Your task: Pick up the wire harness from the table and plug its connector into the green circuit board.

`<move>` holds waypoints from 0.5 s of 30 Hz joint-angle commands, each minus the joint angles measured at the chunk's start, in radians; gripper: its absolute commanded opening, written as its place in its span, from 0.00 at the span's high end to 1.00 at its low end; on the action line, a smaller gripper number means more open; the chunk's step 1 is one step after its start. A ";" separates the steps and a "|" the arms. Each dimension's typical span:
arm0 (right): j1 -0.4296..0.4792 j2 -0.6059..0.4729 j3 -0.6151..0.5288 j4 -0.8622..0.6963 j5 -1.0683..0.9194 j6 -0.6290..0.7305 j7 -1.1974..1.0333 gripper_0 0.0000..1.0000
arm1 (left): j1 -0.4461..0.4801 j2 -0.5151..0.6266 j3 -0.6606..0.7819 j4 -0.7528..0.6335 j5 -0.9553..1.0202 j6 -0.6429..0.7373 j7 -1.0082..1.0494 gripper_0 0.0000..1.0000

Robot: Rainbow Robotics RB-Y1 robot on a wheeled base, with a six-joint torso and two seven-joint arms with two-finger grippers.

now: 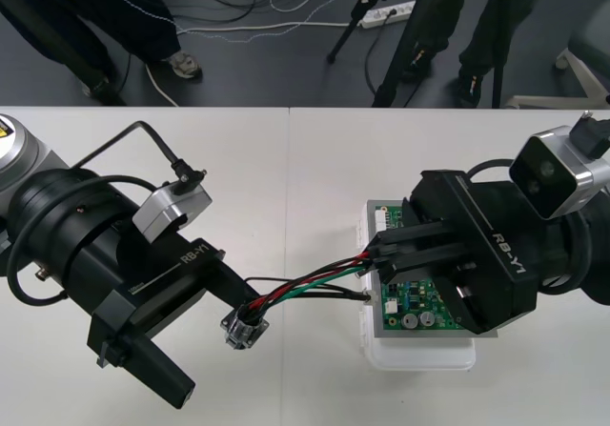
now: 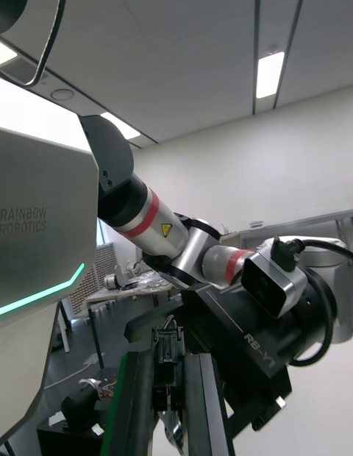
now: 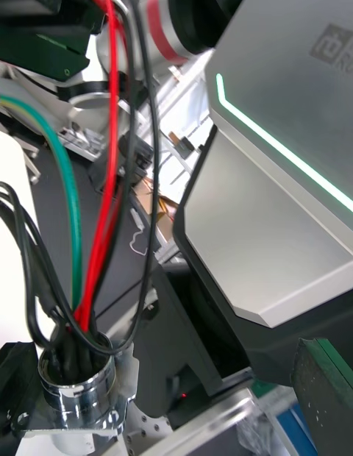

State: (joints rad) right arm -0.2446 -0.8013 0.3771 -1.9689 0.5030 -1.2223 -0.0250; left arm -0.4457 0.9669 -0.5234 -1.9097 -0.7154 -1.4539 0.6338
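The wire harness stretches between my two grippers. Its red, green and black wires [image 1: 305,281] run from the round metal socket [image 1: 245,331] up to the black plug. My right gripper [image 1: 374,252] is shut on the plug [image 2: 168,353] in the air well above the green circuit board [image 1: 419,307], which sits on its white base [image 1: 419,357]. The plug is not in the board. My left gripper [image 1: 217,348] stands open, and the socket [image 3: 73,382] hangs beside one finger [image 3: 15,419], far from the other finger [image 3: 323,382].
The right gripper's body covers most of the board. The left arm's camera [image 2: 272,287] faces my own body at close range. Bare table lies behind both arms, up to the far edge [image 1: 286,109].
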 commanded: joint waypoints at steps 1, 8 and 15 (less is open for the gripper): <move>0.062 -0.065 -0.092 -0.013 -0.017 0.003 -0.003 1.00 | 0.064 -0.005 0.112 -0.008 0.002 0.076 0.055 0.00; 0.127 -0.088 -0.159 -0.012 -0.017 0.003 -0.003 1.00 | 0.150 -0.007 0.224 -0.008 0.002 0.127 0.047 0.00; 0.171 -0.088 -0.216 -0.013 -0.017 0.003 -0.001 1.00 | 0.239 -0.034 0.345 -0.008 0.002 0.153 0.046 0.00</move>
State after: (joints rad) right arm -0.1072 -0.8578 0.2167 -1.9687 0.5027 -1.2222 -0.0249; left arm -0.2679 0.9646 -0.2581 -1.9097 -0.7159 -1.3626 0.6340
